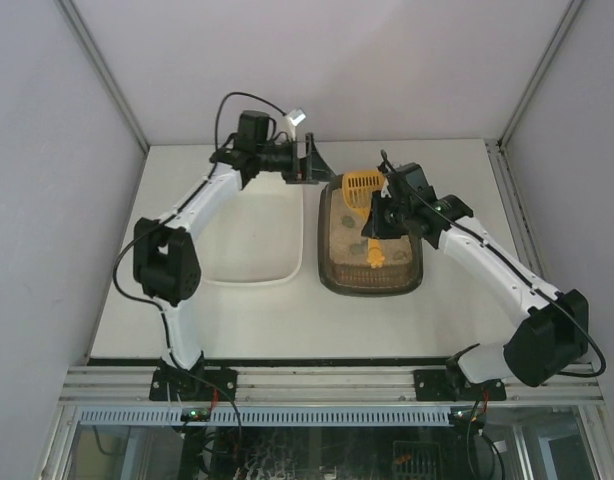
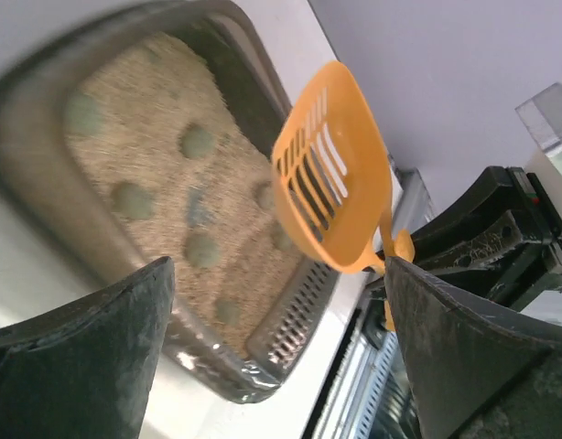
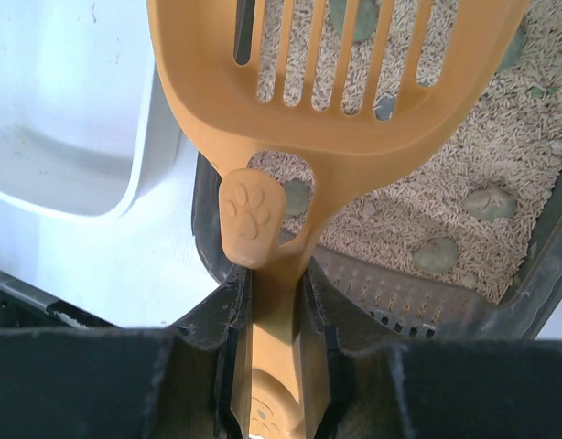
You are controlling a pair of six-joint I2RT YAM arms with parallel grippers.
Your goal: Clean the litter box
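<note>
Top view, near edge: both arm bases bolted at 6 o'clock of the table [image 1: 257, 320]. Mid-table there's a white tub [image 1: 249, 245], with the litter box [image 1: 332, 262] just beside it at its 3 o'clock, long sides running near to far. The dark tray holds beige pellet litter with several round grey-green clumps [image 2: 197, 142] scattered on it.

The right gripper [image 3: 274, 293] reaches in from 4 o'clock, over the box. Its fingers are clenched on the handle of the orange scoop [image 1: 364, 188]. The handle end with the paw-print knob sticks up just past the fingers, and the slotted head points to the box's 12 o'clock end. In the left wrist view the scoop looks raised above the litter and tilted. Nothing sits in it.

Farthest back, the left gripper [image 1: 312, 162] hangs at the box's 11 o'clock corner, near the far rim. Its fingers [image 2: 89, 357] are spread wide and released, grasping nothing, and it looks down on the box and the scoop head.
</note>
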